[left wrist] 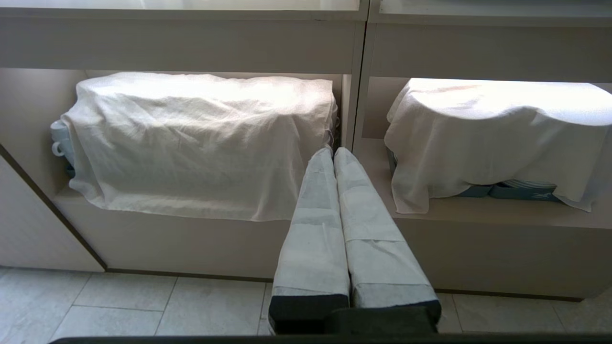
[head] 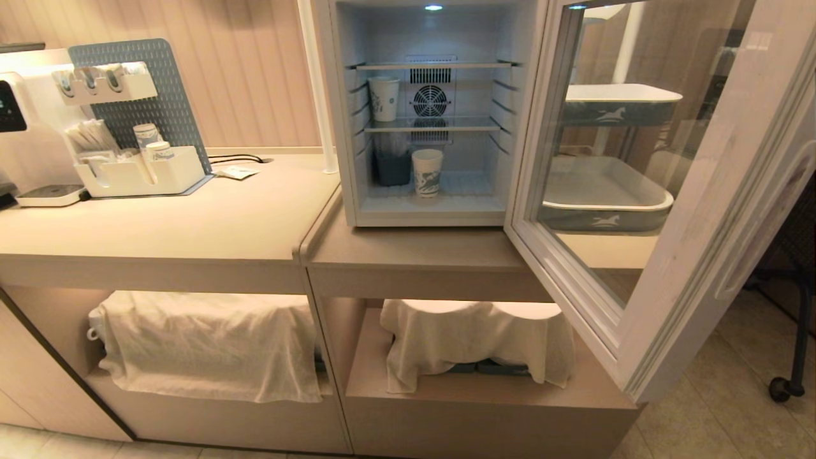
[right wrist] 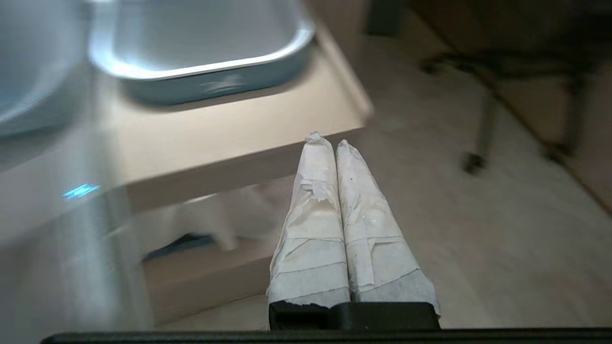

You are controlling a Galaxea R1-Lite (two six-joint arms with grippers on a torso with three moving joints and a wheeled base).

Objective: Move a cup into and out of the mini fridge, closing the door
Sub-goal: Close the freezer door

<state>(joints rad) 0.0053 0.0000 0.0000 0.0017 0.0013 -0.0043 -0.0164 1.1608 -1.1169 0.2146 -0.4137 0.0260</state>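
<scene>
The mini fridge (head: 433, 220) stands on the counter with its inside lit. Its door (head: 714, 191) is swung wide open to the right. The cup (head: 426, 172), white paper with a blue print, stands upright on the fridge floor. Another paper cup (head: 384, 97) stands on the middle shelf at the left. Neither gripper shows in the head view. My left gripper (left wrist: 333, 151) is shut and empty, low down, facing the cloth-covered lower shelves. My right gripper (right wrist: 328, 141) is shut and empty, pointing at the counter's right end (right wrist: 334, 124) beside the door glass (right wrist: 71, 200).
A dark container (head: 392, 169) stands beside the cup in the fridge. Blue-grey trays (head: 605, 197) show through the door glass. A coffee machine (head: 13, 121) and a cup organizer (head: 137, 172) sit at the counter's left. White cloths (head: 210, 344) (head: 472, 338) cover the lower shelves. A chair castor (head: 781, 387) is at the right.
</scene>
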